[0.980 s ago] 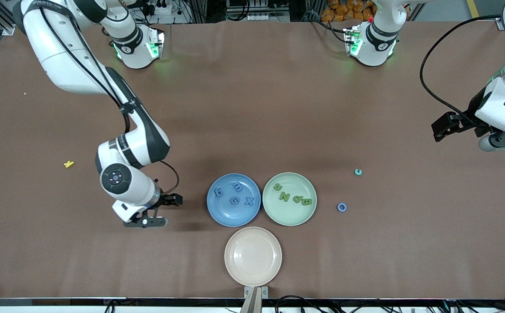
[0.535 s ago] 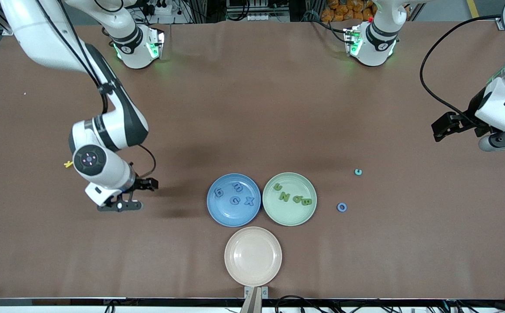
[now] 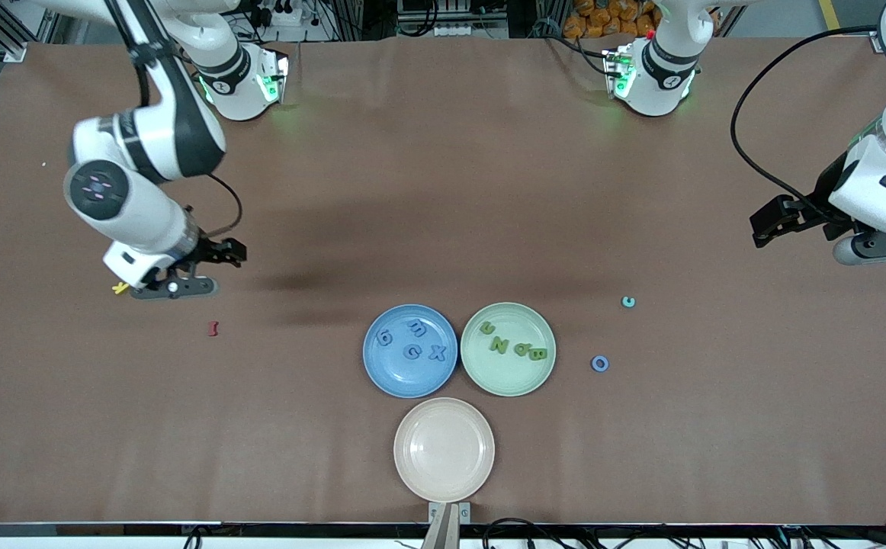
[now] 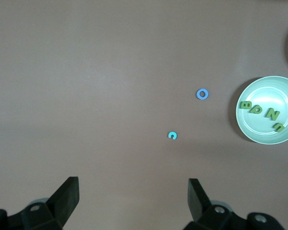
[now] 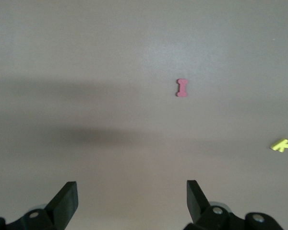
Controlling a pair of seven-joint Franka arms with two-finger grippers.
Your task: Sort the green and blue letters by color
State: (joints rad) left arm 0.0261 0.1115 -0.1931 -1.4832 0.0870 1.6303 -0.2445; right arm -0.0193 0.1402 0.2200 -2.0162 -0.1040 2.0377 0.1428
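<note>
Moved: right gripper (image 3: 200,267) has swung away from the plates to the right arm's end of the tabletop (image 3: 443,191), uncovering a dark red letter (image 3: 213,329).
Done: four blue letters (image 3: 411,342) lie on the blue plate (image 3: 382,374); four green letters (image 3: 513,345) on the green plate (image 3: 489,381).
Left: blue ring letter (image 3: 600,364) and small teal letter (image 3: 628,302) lie loose, toward the left arm's end.
Other: beige plate (image 3: 444,450), bare; yellow letter (image 3: 120,288).
Fingers: both wide apart, empty; left gripper (image 3: 797,229) waits.
</note>
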